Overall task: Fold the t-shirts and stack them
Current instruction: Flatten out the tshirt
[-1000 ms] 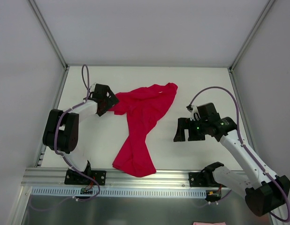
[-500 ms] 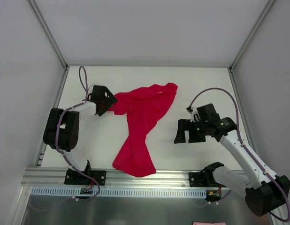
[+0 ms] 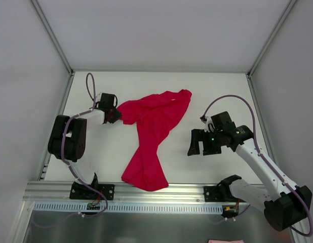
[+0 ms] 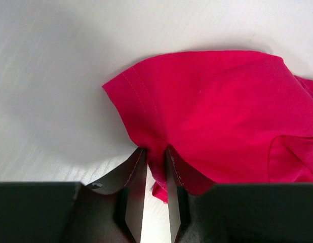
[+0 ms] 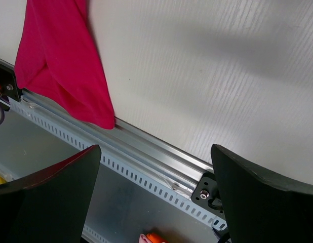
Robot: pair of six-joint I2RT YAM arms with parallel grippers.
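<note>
A crimson-red t-shirt (image 3: pixel 154 129) lies crumpled on the white table (image 3: pixel 222 91), running from the back middle down to the near edge. My left gripper (image 3: pixel 116 116) is at the shirt's left sleeve, its jaws drawn narrow and pinching the hemmed edge. In the left wrist view the t-shirt (image 4: pixel 222 121) bunches between the tips of the left gripper (image 4: pixel 155 154). My right gripper (image 3: pixel 201 143) hovers to the right of the shirt, open and empty. In the right wrist view the right gripper (image 5: pixel 155 152) stands wide, with the t-shirt's lower end (image 5: pixel 60 66) at upper left.
A slotted aluminium rail (image 3: pixel 166 191) runs along the near table edge, with both arm bases bolted to it. White enclosure walls stand on three sides. A small pink and orange item (image 5: pixel 152 238) lies below the rail.
The left gripper slid a little toward the sleeve and went from wide open to pinched on its hem. The right arm has barely moved.
</note>
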